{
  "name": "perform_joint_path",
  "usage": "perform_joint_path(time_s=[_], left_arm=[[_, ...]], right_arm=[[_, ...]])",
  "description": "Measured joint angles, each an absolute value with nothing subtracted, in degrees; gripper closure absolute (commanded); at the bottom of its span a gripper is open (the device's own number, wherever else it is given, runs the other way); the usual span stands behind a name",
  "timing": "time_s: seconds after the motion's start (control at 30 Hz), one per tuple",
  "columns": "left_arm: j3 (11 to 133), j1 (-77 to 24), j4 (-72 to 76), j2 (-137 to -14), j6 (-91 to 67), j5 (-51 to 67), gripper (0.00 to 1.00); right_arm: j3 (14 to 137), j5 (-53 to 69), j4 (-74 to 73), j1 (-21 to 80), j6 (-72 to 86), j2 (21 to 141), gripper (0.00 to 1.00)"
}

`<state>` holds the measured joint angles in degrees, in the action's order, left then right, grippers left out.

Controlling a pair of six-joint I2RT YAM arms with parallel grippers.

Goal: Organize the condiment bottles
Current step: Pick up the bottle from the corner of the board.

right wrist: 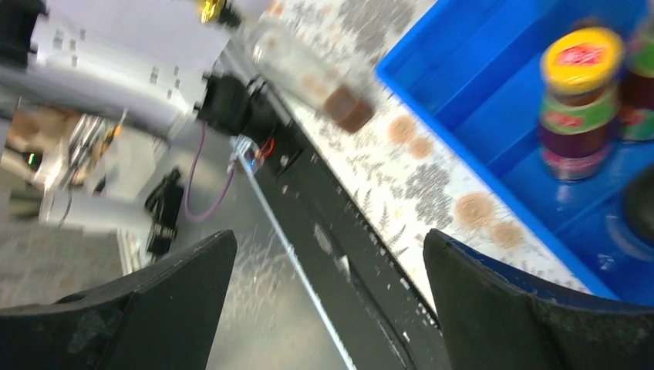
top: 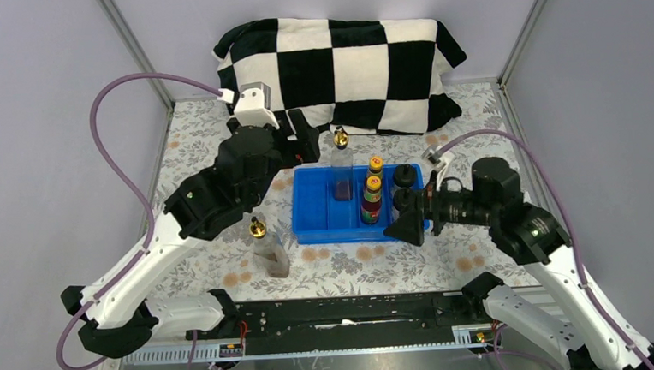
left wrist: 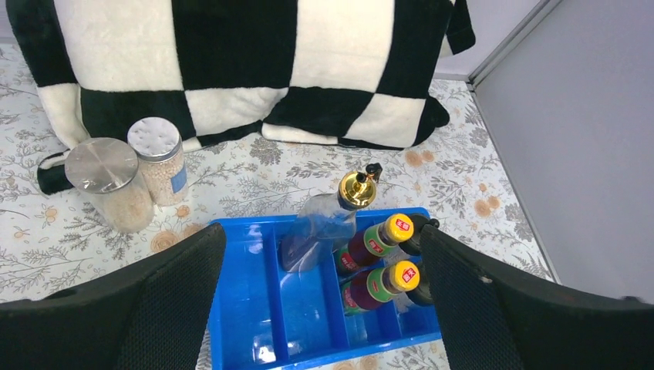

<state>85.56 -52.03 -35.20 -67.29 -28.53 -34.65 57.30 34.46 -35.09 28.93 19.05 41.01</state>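
The blue tray (top: 315, 210) holds two yellow-capped sauce bottles (top: 374, 191), two black-capped shakers (top: 405, 178) and one gold-topped clear bottle (top: 342, 160). A second gold-topped bottle (top: 266, 247) stands on the table left of the tray. In the left wrist view, two lidded jars (left wrist: 108, 183) stand by the pillow, with the gold-topped bottle (left wrist: 339, 220) and sauce bottles (left wrist: 379, 262) in the tray (left wrist: 239, 301). My left gripper (left wrist: 324, 308) hovers open above the tray's back, holding nothing. My right gripper (right wrist: 328, 308) is open and empty at the tray's front right corner.
A black-and-white checkered pillow (top: 342, 68) lies across the back of the table. Grey walls close in both sides. A black rail (top: 348, 308) runs along the near edge between the arm bases. The right wrist view is blurred.
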Motion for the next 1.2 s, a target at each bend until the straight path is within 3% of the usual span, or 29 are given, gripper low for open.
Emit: perform_joint_path(time_s=[0.17, 0.43, 0.77, 0.93, 1.2], left_arm=[[88.25, -51.70, -37.80, -66.52, -27.92, -33.45, 0.01], [89.54, -51.68, -40.82, -65.82, -27.24, -32.16, 0.01], [89.52, -51.68, -41.25, -62.61, -26.89, -32.16, 0.01], [89.52, -51.68, -41.32, -60.88, -26.20, -32.82, 0.01], [88.90, -51.64, -41.41, -57.34, -25.98, -34.00, 0.01]], right_arm=[[50.65, 40.25, -31.29, 32.42, 17.78, 38.85, 0.00], [48.82, 38.70, -21.52, 39.18, 19.49, 39.18, 0.00], [57.25, 12.73, -20.64, 62.63, 11.14, 52.47, 0.00], [49.15, -3.90, -11.73, 73.63, 6.76, 55.70, 0.00], [34.22, -13.19, 10.00, 75.59, 2.81, 55.70, 0.01]])
